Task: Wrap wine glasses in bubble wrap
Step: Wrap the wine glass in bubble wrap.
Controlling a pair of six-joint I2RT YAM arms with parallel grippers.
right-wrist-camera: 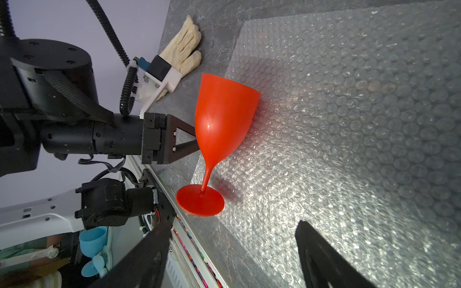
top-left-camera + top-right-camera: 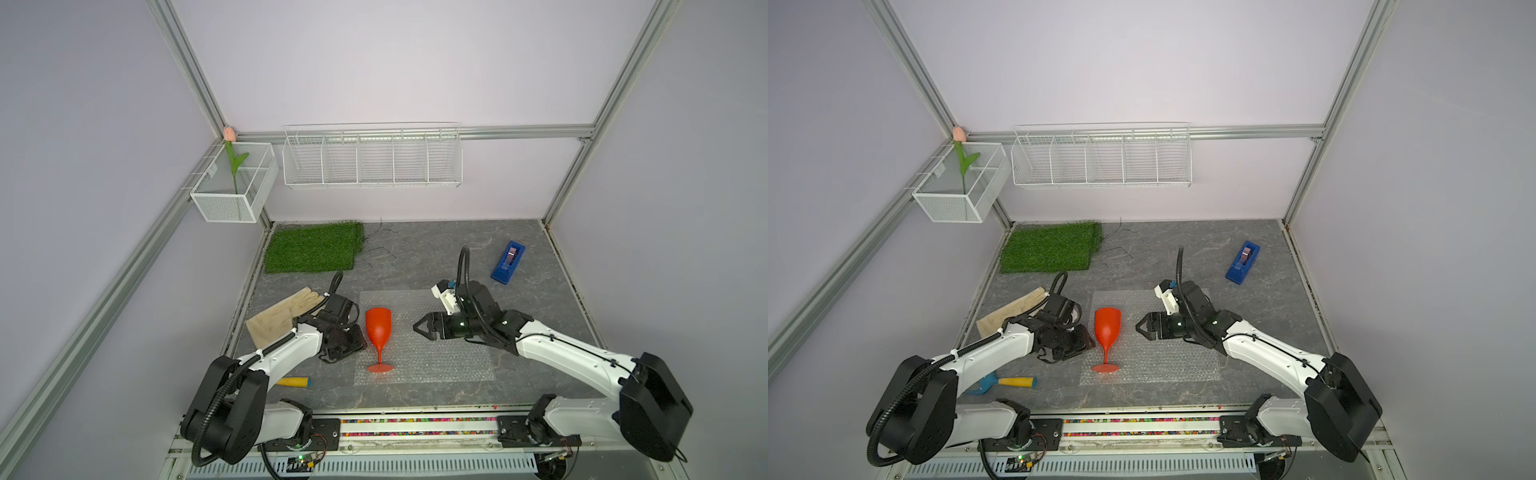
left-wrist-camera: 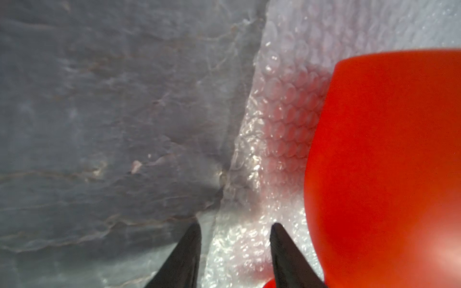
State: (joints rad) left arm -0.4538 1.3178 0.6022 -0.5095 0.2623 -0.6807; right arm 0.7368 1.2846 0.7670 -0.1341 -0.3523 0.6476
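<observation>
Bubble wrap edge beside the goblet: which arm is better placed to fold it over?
Left, probably. The left gripper straddles the edge of the bubble wrap, jaws apart, close beside the goblet. The right gripper hangs open to the right of the goblet, over mid-sheet, away from any edge.

Left wrist view crops and blurs the goblet [image 3: 386,162].

The left arm [image 2: 291,347] and the right arm [image 2: 557,345] are built alike: glossy white moulded links dotted with small dark screw holes, joined by bulky matte-black rounded joint housings [image 2: 656,403]. A black ribbed cable conduit [image 2: 462,266] runs along each, tied on with white zip ties [image 2: 259,353], past a white wrist camera bracket [image 1: 172,78] with a blue plug [image 1: 143,62]. The left gripper [image 3: 235,225] and right gripper [image 1: 234,222] carry black tapered fingers [image 1: 170,129] with triangular cut-outs and silver screws.
</observation>
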